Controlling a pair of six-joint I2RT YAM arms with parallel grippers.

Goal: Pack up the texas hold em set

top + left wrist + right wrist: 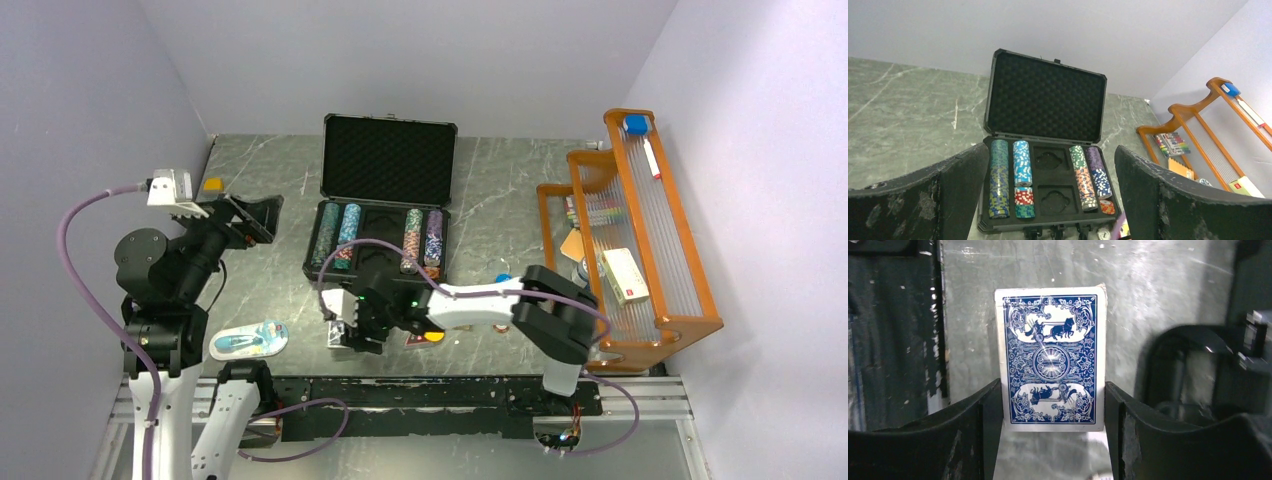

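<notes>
blue card deck is seen closest, held at a slant with its patterned back in view, between the fingers of the right jaws. these jaws are partly closed and set against the deck's two long sides, so that the deck is pinched. from above, the right arm is stretched leftwards, and the deck is placed just on the near side of the black case, hidden there under the wrist. the case is stood open with its lid upright, and striped chips are laid in rows down its outer troughs. the left jaws are held fully apart with nothing between their fingers, raised and pointed at the case. a yellow disc is seen beside the right wrist.
</notes>
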